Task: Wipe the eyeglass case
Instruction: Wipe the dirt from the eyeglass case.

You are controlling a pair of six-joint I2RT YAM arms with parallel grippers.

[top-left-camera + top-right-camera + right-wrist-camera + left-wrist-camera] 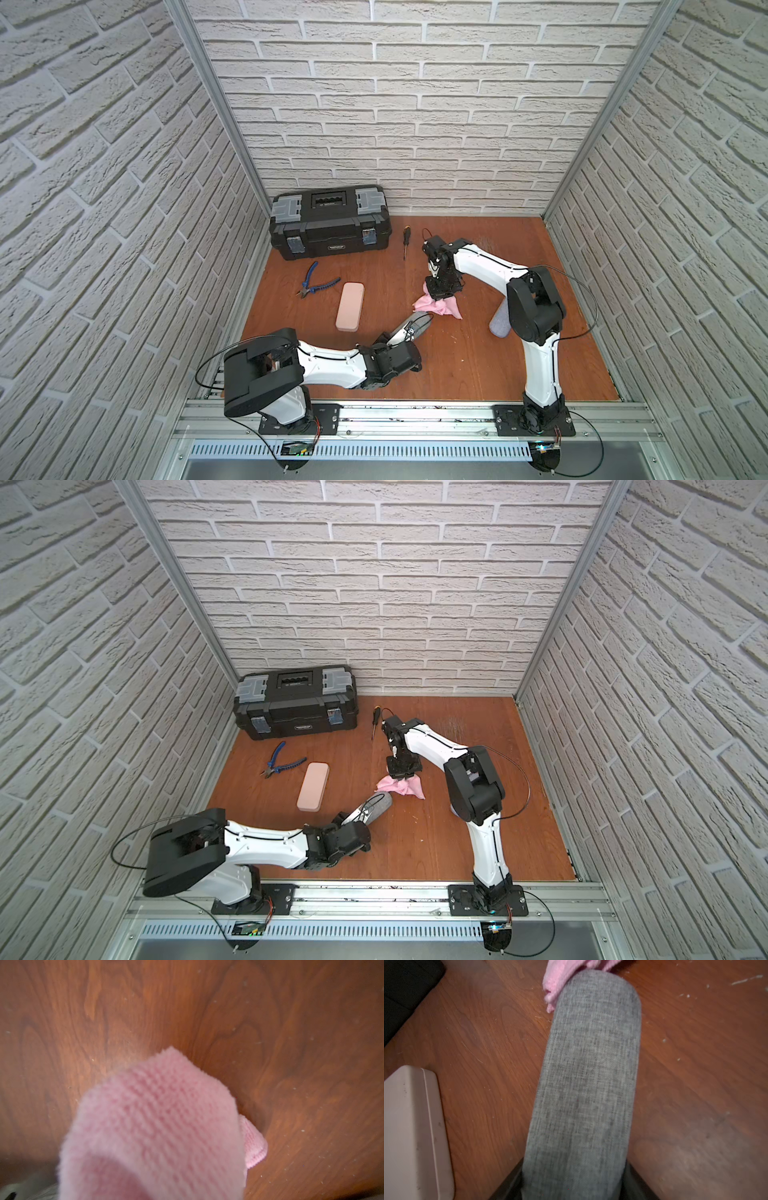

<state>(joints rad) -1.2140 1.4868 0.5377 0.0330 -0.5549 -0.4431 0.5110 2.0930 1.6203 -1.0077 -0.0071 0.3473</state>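
Clamps grey eyeglass case (583, 1076) endwise in left end effector (575, 1186), pinches pink cloth (158, 1126) in right end effector (440, 297); judged light, stiff, non-slip weave.

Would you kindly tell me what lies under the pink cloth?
Wooden table and the end of the grey eyeglass case show around the pink cloth, which the right gripper holds from above in shut jaws. Anything beneath its folds is covered.
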